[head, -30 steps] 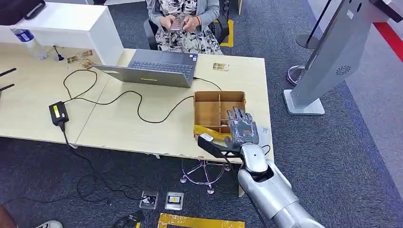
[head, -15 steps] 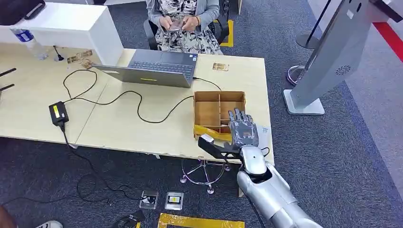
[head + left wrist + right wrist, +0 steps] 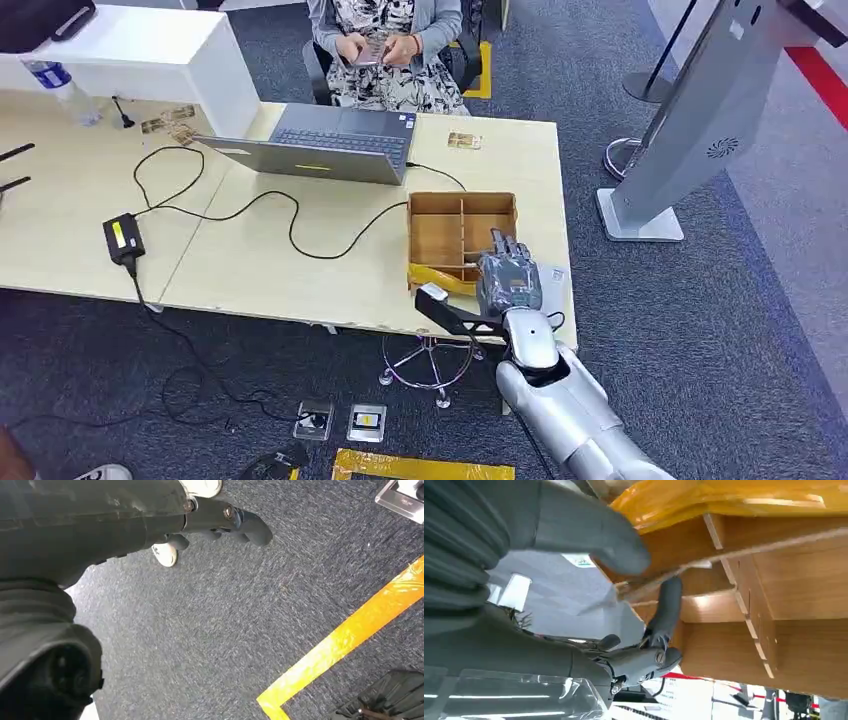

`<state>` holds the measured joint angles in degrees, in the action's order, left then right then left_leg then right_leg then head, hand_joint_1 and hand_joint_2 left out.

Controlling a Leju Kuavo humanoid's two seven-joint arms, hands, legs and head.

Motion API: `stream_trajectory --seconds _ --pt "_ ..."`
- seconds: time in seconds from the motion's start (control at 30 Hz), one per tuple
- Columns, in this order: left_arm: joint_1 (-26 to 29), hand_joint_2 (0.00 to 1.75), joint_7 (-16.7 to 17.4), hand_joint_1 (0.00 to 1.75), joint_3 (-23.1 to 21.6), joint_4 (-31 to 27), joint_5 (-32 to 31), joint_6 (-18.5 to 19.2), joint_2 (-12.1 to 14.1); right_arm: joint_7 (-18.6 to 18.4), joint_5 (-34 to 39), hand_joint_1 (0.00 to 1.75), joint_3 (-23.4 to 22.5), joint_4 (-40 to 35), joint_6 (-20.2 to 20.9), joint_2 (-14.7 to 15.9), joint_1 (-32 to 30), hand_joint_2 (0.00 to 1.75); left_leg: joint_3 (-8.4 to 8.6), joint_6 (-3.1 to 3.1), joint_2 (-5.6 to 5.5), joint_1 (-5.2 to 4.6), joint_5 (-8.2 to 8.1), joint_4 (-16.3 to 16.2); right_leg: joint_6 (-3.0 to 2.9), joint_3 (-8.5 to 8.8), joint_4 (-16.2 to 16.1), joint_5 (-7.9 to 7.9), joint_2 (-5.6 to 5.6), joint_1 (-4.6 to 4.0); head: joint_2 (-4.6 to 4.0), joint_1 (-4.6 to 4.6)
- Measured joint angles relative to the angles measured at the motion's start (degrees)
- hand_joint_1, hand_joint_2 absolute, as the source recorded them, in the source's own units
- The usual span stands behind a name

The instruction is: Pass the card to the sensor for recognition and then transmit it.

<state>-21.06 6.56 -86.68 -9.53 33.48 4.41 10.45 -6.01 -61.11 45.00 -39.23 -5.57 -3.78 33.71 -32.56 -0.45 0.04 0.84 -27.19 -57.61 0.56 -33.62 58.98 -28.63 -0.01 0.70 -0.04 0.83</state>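
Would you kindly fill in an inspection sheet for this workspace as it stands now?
Surface: pale wooden table, mostly bare at its near side.
Job's things: brown wooden divided box with yellow tape on its near edge; card not made out.
Clutter: open grey laptop, clear plastic bottle, black power adapter.
Hands: right hand over the box's near right corner, fingers partly curled; left hand hangs above the carpet, fingers curled.
Cables: black cable loops from the adapter towards the laptop.
Surroundings: seated person, grey slanted kiosk, dark carpet.

pale table (image 3: 280, 270), laptop (image 3: 330, 143), wooden box (image 3: 462, 235), cables (image 3: 250, 205)
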Motion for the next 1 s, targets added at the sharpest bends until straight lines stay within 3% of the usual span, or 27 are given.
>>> stream_trajectory --seconds 0.77,1.0 --pt "0.0 0.00 1.0 0.00 0.0 0.0 0.6 -1.8 -0.3 -0.4 0.9 1.75 -0.1 -0.7 0.3 -0.4 0.0 1.75 0.00 0.00 0.01 0.00 0.00 0.0 0.00 0.00 0.0 0.00 0.00 0.00 0.00 0.00" --pt "0.1 0.00 1.0 0.00 0.0 0.0 0.0 -1.6 -0.2 -0.9 0.9 1.75 -0.9 -4.2 0.3 0.1 0.7 1.75 -0.01 0.00 0.01 0.00 0.01 0.0 0.00 0.00 0.0 0.00 0.00 0.00 0.00 0.00"
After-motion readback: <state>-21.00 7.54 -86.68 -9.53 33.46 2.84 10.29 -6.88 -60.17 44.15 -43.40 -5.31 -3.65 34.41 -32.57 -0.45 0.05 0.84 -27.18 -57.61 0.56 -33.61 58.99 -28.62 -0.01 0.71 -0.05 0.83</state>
